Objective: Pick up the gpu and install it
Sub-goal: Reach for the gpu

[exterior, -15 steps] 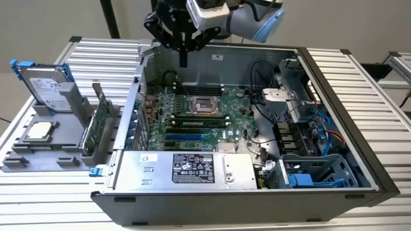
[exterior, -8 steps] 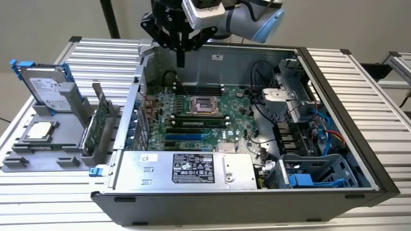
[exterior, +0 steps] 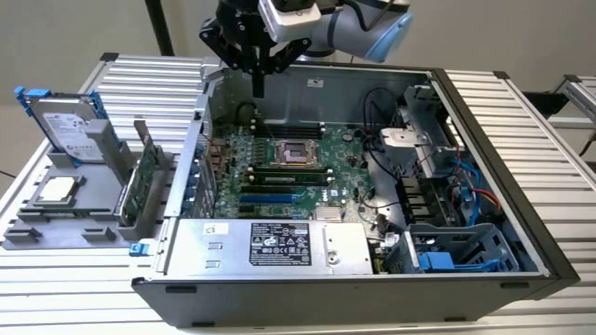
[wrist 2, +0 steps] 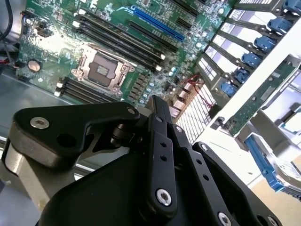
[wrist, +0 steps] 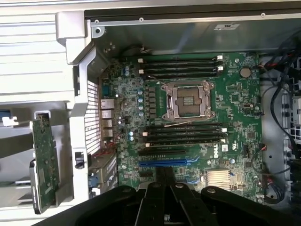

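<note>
Gripper [exterior: 259, 89] over the open case's [exterior: 326, 307] far corner; gpu [exterior: 142, 178] parked outside.

The fingers are pressed together with nothing between them. They hang in clear air above the motherboard [exterior: 349, 150], close to the case wall on the exterior view's left. The gpu stands on edge in a slot of the grey holder [exterior: 24, 234] on the bench [exterior: 503, 112], just outside that wall. Its top edge is free and it is well apart from the gripper.

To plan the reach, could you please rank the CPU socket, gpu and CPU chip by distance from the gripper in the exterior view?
1. CPU socket, inside the case, below the gripper.
2. gpu, upright outside the case, toward the exterior view's left.
3. CPU chip, even farther left.
</note>
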